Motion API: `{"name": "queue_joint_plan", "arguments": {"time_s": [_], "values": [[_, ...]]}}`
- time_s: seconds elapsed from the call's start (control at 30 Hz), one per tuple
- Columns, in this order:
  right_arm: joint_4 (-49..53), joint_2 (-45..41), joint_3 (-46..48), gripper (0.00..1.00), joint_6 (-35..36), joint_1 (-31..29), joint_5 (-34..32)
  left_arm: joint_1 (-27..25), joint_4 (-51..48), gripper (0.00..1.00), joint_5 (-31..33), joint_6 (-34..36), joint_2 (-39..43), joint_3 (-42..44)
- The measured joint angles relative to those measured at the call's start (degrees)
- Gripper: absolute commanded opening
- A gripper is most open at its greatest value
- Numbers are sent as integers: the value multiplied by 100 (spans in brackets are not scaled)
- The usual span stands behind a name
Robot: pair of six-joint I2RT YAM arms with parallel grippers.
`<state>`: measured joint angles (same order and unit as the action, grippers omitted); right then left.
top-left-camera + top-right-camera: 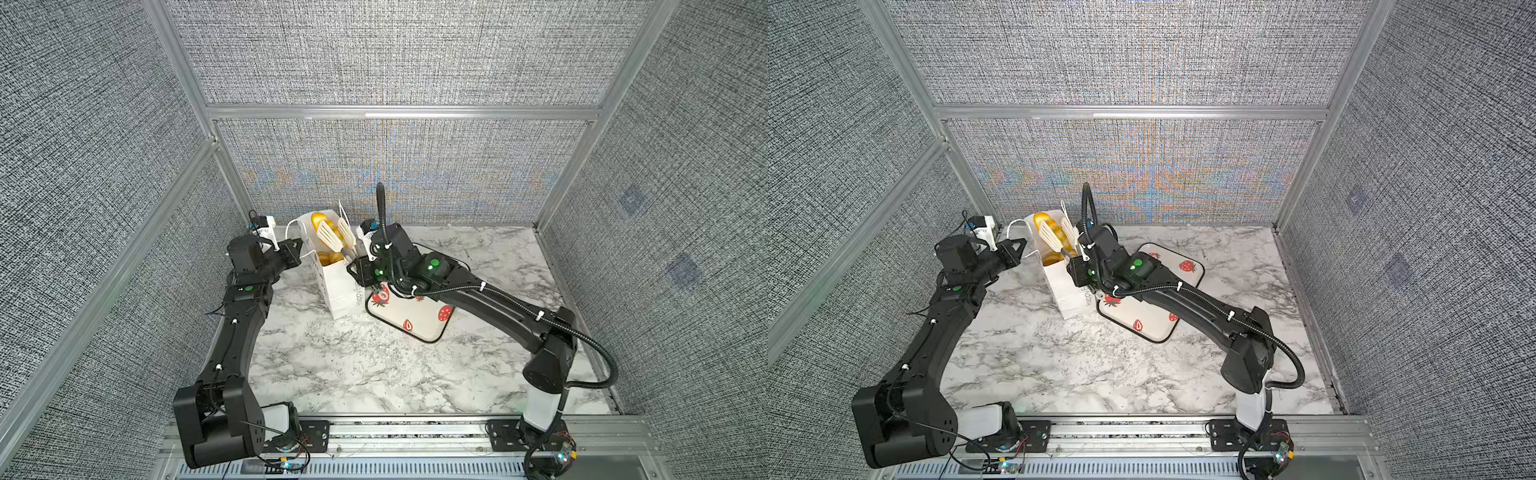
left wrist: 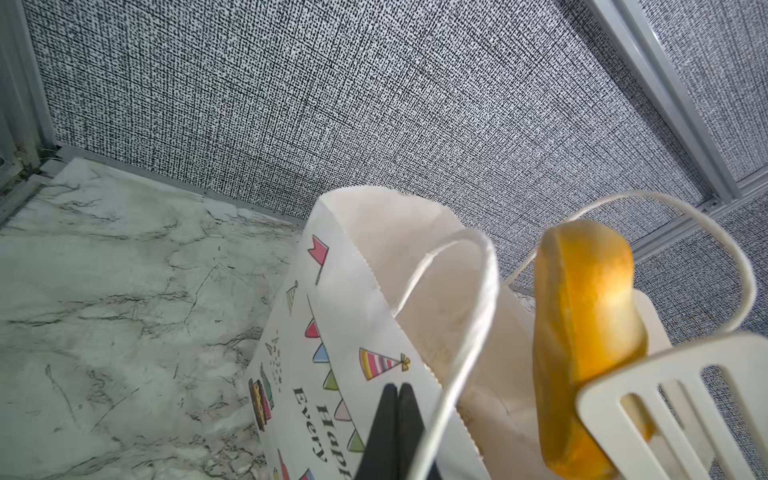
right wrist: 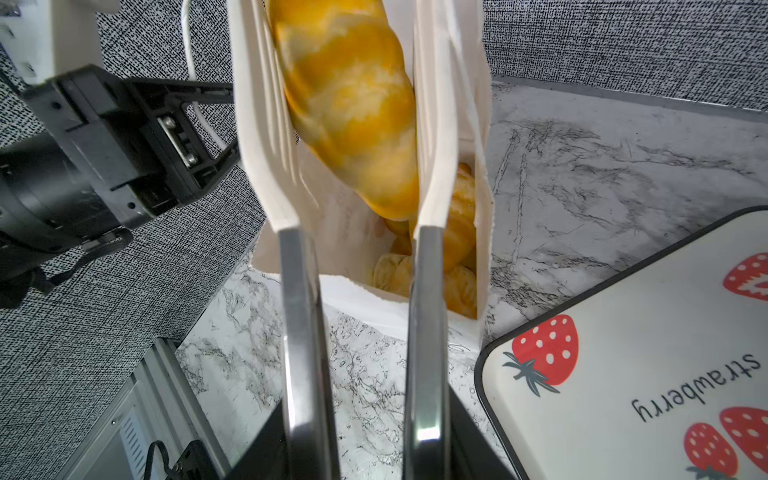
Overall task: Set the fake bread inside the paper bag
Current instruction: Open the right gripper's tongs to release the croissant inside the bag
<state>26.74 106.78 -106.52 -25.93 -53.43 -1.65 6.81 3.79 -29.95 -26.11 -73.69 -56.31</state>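
The white paper bag (image 1: 341,293) (image 1: 1070,296) stands open near the back wall, and its printed side (image 2: 332,332) shows in the left wrist view. Several golden fake breads (image 3: 457,266) (image 1: 330,258) lie inside it. My right gripper (image 1: 358,267) (image 3: 365,419) is shut on metal tongs with white slotted heads (image 3: 266,124). Between those heads a striped fake bread (image 3: 353,104) (image 2: 582,332) (image 1: 321,218) hangs over the bag's mouth, blurred in the right wrist view. My left gripper (image 1: 297,247) (image 2: 397,390) is shut at the bag's left rim, with the white cord handle (image 2: 478,316) running into its fingers.
A cream strawberry-print tray (image 1: 419,318) (image 3: 644,332) with a black rim lies right of the bag, partly under my right arm. No bread shows on its visible part. The back wall stands just behind the bag. Marble tabletop (image 1: 353,365) stretches toward the front.
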Motion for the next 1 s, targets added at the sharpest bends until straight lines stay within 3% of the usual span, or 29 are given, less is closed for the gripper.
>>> {"name": "queue_joint_plan", "arguments": {"time_s": [0.3, 1.0], "values": [[-2, -20, 0, 55, 4, 0, -2, 0, 0, 0, 0, 2, 0, 0], [2, -308, -153, 51, 107, -15, -2, 0, 2, 0, -2, 7, 68, 0]]}}
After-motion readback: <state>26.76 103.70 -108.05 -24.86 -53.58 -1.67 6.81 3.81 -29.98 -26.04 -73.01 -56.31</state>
